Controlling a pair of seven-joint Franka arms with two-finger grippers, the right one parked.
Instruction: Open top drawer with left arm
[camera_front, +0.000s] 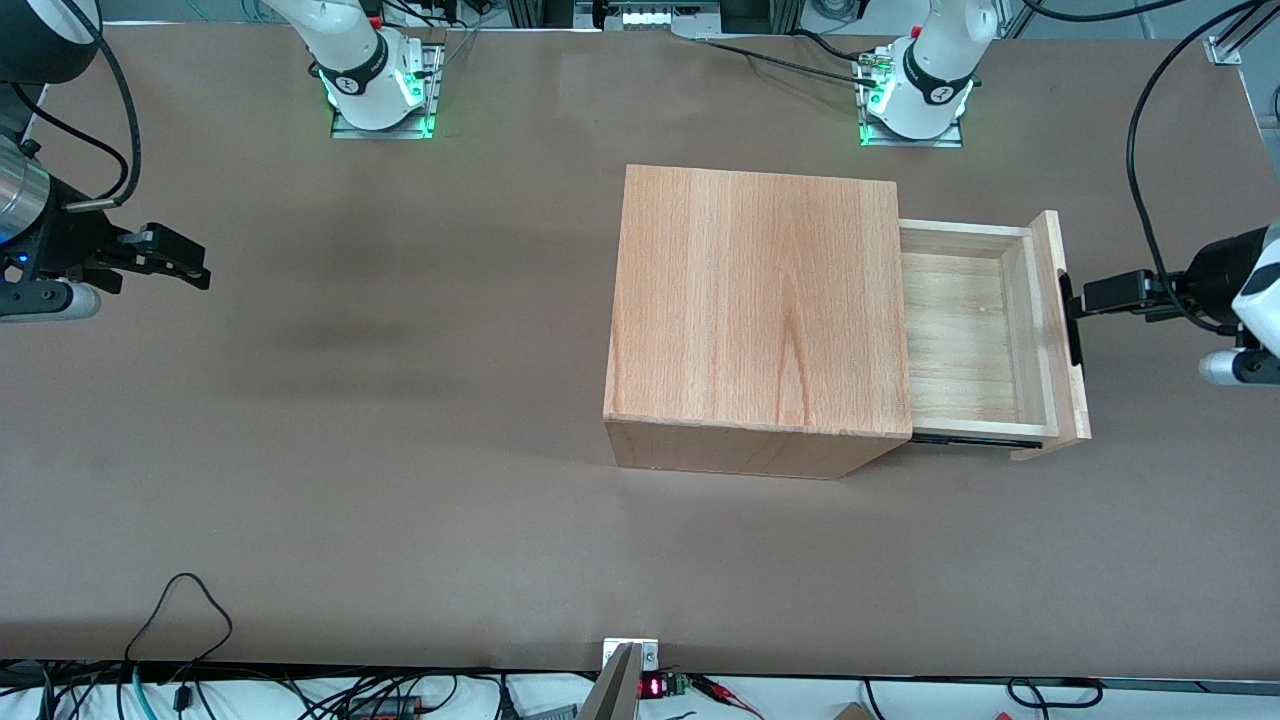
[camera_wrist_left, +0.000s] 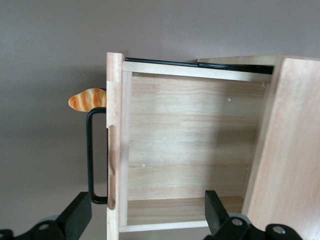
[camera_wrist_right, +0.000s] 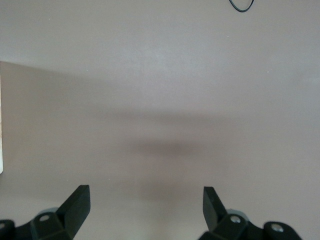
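**Wood drawer pulled out, our gripper at the handle**

Pale wood shows inside the top drawer (camera_front: 965, 330), because it sticks well out of the big box (camera_front: 755, 310) toward our working arm's end of the table (camera_front: 400, 450). Our left arm (camera_front: 1235, 290) holds its gripper (camera_front: 1085, 297) right at the black handle (camera_wrist_left: 91, 155). The fingers (camera_wrist_left: 75, 215) are spread wide, pinching nothing. A small toy bread (camera_wrist_left: 87, 99) peeks out by the drawer front. We think the job looks almost done.
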